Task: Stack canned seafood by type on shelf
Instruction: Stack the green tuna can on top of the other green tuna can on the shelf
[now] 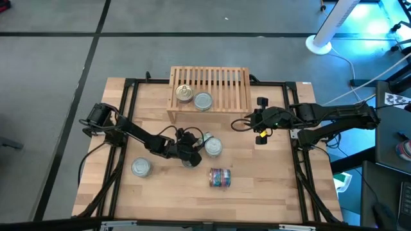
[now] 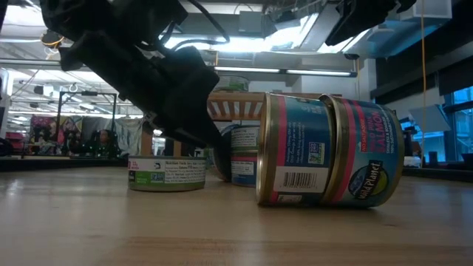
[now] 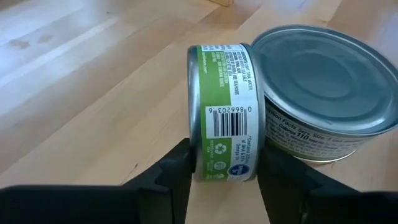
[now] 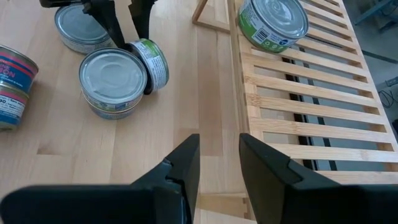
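Note:
A green-labelled tin (image 3: 224, 106) stands on its rim on the table, with the fingers of my left gripper (image 1: 197, 148) shut on its two flat ends. It touches the side of an upright silver-lidded tin (image 3: 317, 81). Two more tins (image 1: 184, 94) (image 1: 203, 101) sit on the slatted top of the shelf (image 1: 225, 86). A further tin (image 1: 141, 167) stands on the table near the left. Two blue-red tins (image 1: 220, 178) lie on their sides end to end. My right gripper (image 4: 219, 162) hangs open above the table beside the shelf, with nothing between its fingers. My left gripper pinches the green-labelled tin between its two fingers (image 3: 174, 177), one on each flat end (image 3: 193, 134), low on the tin. The fingers come slanting down from the table's left side. The tin stands on its edge on the table, its side against the upright tin.
The shelf stands at the table's far middle, most of its slats (image 4: 311, 112) bare. Bare wood (image 1: 270, 173) lies at the near right of the table. A black frame (image 1: 125, 122) runs around the table.

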You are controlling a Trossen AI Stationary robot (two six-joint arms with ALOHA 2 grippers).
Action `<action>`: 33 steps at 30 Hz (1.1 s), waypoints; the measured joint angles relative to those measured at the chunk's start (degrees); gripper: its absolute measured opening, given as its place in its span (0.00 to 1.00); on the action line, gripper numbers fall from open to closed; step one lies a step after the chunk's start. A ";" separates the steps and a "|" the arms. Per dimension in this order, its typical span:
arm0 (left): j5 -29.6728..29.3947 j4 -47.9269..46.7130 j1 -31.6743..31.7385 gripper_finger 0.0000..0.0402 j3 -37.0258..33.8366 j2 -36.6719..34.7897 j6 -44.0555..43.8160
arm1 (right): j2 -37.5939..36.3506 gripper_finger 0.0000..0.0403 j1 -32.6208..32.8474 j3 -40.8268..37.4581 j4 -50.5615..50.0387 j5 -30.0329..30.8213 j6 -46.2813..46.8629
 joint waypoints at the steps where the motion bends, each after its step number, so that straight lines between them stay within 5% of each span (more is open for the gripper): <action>1: 0.13 -0.01 0.01 0.36 0.00 -0.11 -0.14 | 0.00 0.29 -0.01 0.00 0.00 0.01 -0.01; 22: 0.50 -5.82 2.23 0.36 0.00 -22.22 -5.02 | 0.00 0.29 -0.02 0.00 0.38 -0.17 0.00; 33: 0.40 -4.44 8.22 0.36 0.00 -33.28 -23.32 | 0.50 0.29 -0.02 0.00 12.83 -0.83 -5.12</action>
